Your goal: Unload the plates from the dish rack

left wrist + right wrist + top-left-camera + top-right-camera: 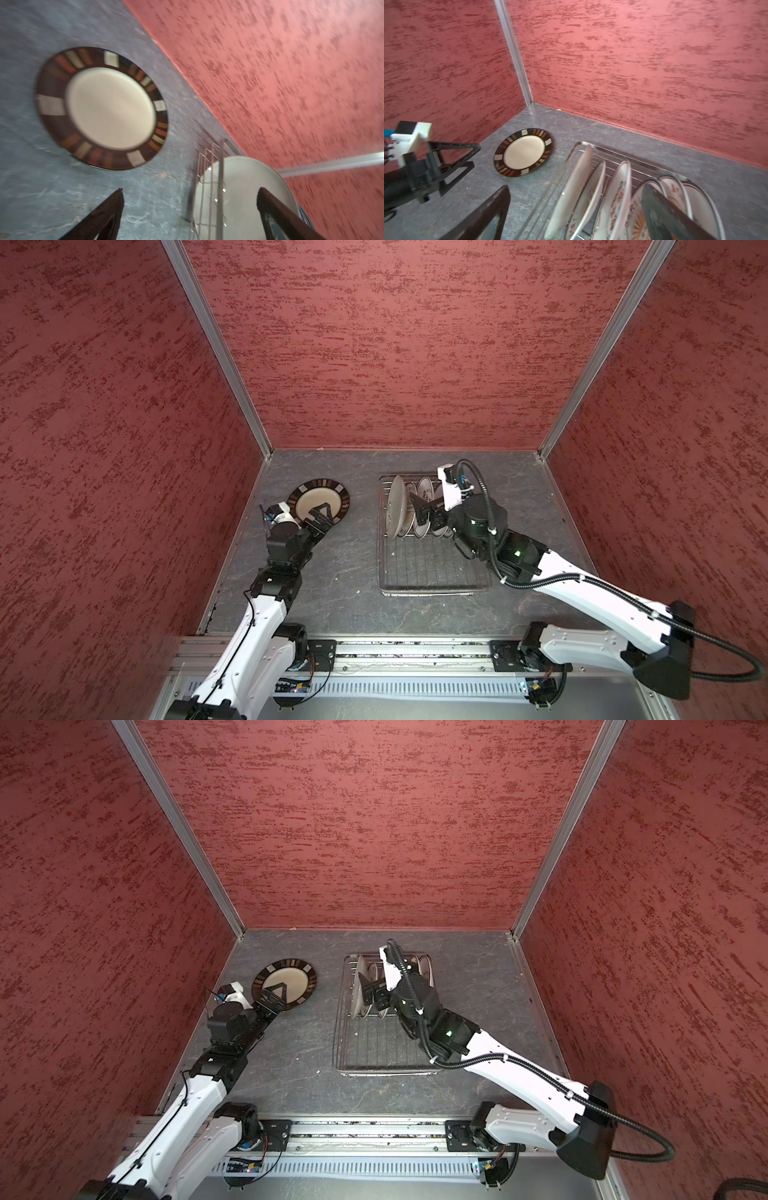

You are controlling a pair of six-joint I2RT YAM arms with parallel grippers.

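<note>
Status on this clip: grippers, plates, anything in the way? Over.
Left gripper open, clear of striped plate flat on table. Right gripper open at plates upright in dish rack, none gripped. Nothing blocking.

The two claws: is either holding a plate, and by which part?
Neither holds anything. The left gripper is open near the flat striped plate; the right gripper is open at the racked plates.

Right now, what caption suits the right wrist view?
Open right gripper at upright plates in the dish rack; striped plate flat on table near open left gripper.
</note>
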